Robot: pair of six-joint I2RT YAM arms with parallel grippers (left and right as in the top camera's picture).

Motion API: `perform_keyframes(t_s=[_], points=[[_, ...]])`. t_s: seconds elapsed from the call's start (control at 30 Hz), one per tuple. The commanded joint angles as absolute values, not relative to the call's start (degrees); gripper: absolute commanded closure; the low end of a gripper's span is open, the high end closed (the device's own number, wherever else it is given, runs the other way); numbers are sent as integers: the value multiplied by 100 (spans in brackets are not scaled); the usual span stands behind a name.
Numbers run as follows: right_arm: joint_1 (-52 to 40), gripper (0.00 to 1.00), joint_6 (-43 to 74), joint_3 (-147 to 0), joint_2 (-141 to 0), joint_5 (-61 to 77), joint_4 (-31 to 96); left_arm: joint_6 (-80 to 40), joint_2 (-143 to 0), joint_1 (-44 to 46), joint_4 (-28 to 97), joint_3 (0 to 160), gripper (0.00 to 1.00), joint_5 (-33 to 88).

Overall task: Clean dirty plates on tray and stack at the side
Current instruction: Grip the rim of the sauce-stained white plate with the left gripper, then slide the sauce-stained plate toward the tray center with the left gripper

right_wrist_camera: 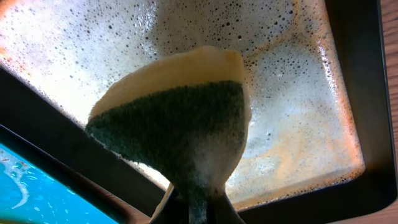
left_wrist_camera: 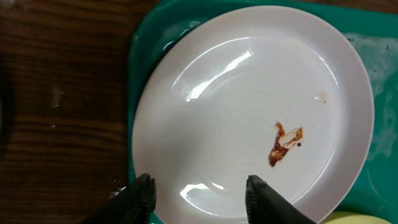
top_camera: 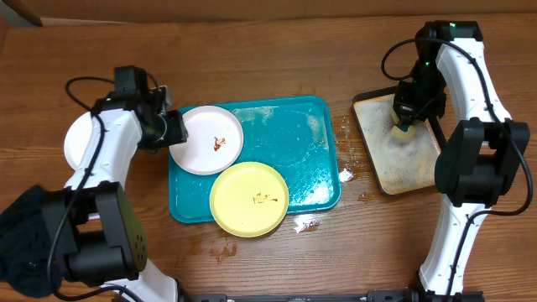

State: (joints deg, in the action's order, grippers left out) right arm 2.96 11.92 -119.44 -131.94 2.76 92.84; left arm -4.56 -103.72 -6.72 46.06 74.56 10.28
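Sponge [right_wrist_camera: 180, 118] clamped in right fingers [right_wrist_camera: 217, 214] over soapy tray [right_wrist_camera: 298, 143], left fingers [left_wrist_camera: 140, 199] apart over white plate [left_wrist_camera: 249, 106]

Soapy black-rimmed tray [top_camera: 411, 165], green sponge [right_wrist_camera: 180, 134], wooden table [top_camera: 277, 50], dark cloth [top_camera: 18, 243]

Top-down overhead, close wrist views sharing tray [top_camera: 294, 143]

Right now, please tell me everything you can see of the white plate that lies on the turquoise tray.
The white plate is round, shallow and glossy, with a small red-brown smear right of its middle. It lies flat in the far left corner of the tray, its edge reaching over the tray's rim. The left gripper stands open over its left edge; contact cannot be told.
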Motion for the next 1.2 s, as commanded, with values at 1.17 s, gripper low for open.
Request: perform_keyframes(t_s=[1.17], points=[[296,96,1146,-11931,-12986,311,9421,-928,-11544,1253,4182,7496,43,991]])
